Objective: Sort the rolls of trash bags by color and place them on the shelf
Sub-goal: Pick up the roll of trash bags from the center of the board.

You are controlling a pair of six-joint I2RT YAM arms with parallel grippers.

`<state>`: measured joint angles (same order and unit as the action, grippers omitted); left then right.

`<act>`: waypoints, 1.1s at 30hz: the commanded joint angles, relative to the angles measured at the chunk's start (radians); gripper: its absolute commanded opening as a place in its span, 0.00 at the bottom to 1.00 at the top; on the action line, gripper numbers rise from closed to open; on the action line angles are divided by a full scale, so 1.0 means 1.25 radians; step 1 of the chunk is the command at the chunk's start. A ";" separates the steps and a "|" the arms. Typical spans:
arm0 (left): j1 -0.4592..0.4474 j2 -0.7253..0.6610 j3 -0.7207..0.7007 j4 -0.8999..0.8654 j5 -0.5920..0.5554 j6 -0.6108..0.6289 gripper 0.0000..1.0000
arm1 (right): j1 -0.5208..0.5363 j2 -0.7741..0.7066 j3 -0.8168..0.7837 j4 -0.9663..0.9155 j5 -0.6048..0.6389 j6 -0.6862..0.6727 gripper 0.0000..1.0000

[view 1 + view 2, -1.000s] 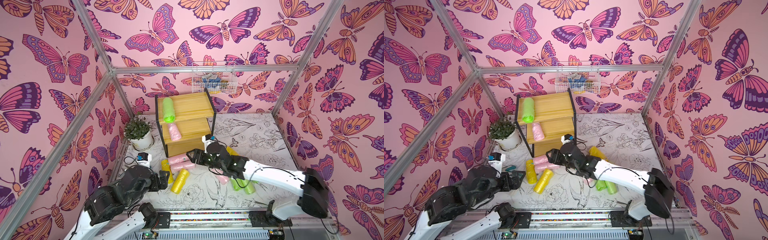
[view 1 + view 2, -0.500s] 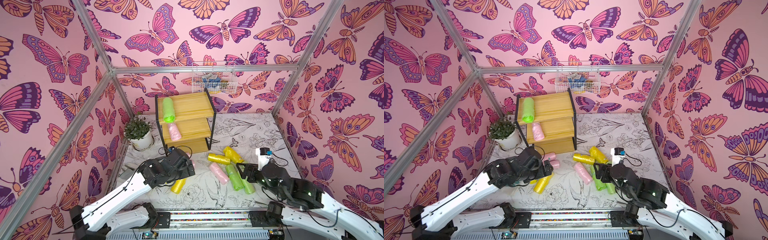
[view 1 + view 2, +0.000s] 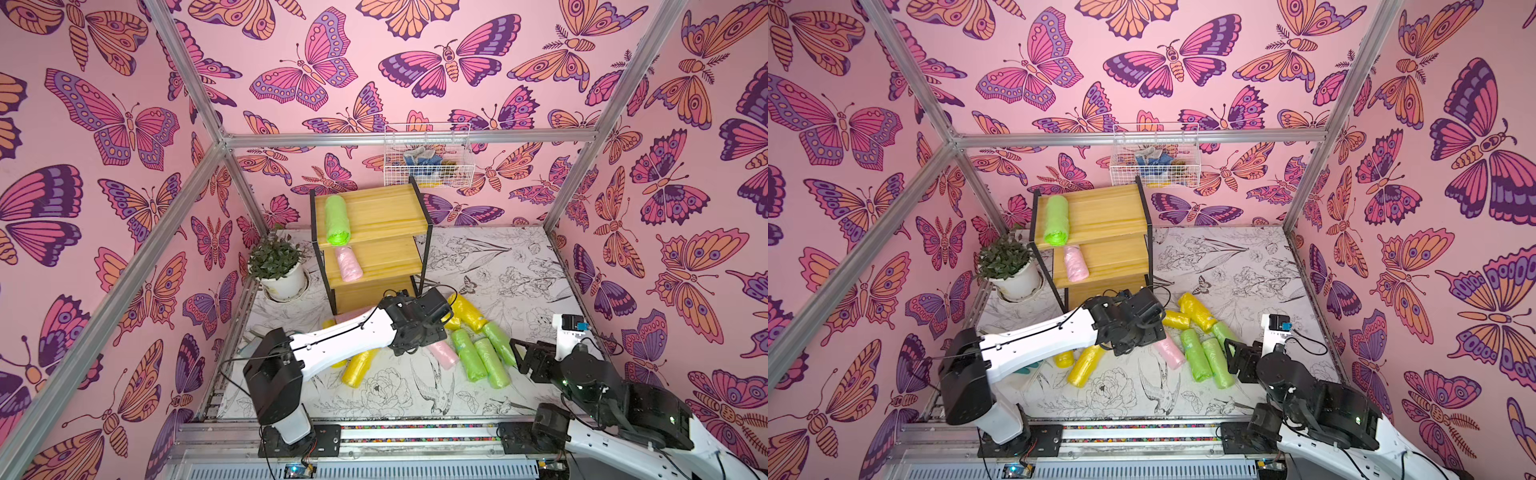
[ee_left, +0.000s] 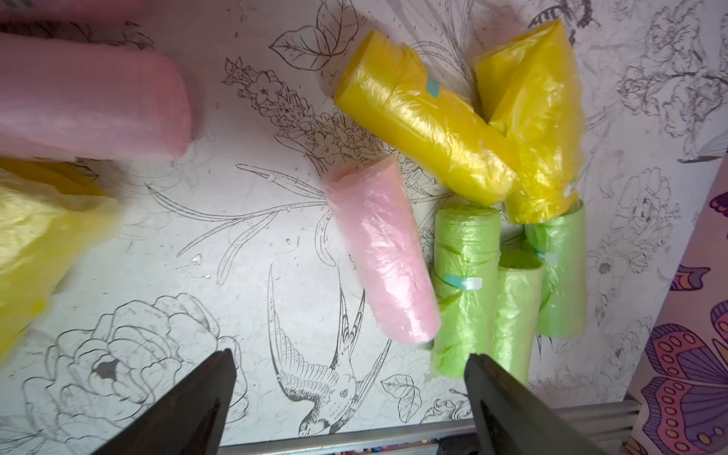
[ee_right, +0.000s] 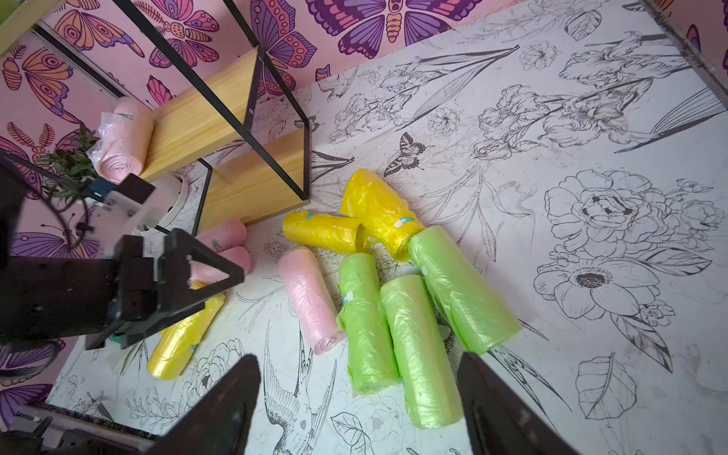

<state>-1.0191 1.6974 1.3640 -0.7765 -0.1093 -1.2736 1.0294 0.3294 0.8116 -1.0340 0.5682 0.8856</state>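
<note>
The shelf (image 3: 376, 210) holds a green roll (image 3: 337, 219) on its top board and a pink roll (image 3: 348, 264) on the middle one. On the floor lie three green rolls (image 3: 478, 357), two yellow rolls (image 3: 467, 311), a pink roll (image 3: 442, 353) and two more yellow rolls (image 3: 357, 368). My left gripper (image 3: 415, 345) hangs open above the floor's pink roll (image 4: 384, 252), holding nothing. At the front right my right gripper (image 3: 524, 358) is open and empty, facing the green rolls (image 5: 421, 346). Two more pink rolls (image 5: 222, 236) lie at the shelf's foot.
A potted plant (image 3: 282, 270) stands left of the shelf. A white wire basket (image 3: 428, 162) hangs on the back wall. Patterned walls close in the floor on three sides, and a metal rail (image 3: 415, 432) runs along the front.
The right arm, stretched toward the shelf's foot a second ago, has drawn back to the front right. The left arm has swung out from the front left to above the middle rolls.
</note>
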 commanded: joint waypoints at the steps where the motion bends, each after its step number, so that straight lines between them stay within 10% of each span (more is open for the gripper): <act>1: -0.003 0.052 0.034 0.030 -0.003 -0.040 0.97 | 0.002 -0.032 -0.018 -0.033 0.014 0.001 0.81; 33: 0.037 0.279 0.023 0.080 -0.011 -0.095 0.60 | 0.002 -0.031 -0.059 -0.006 -0.004 -0.006 0.81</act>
<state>-0.9798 2.0293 1.4433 -0.6514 -0.1192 -1.4063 1.0294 0.2810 0.7422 -1.0512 0.5594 0.8886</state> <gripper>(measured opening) 0.614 0.814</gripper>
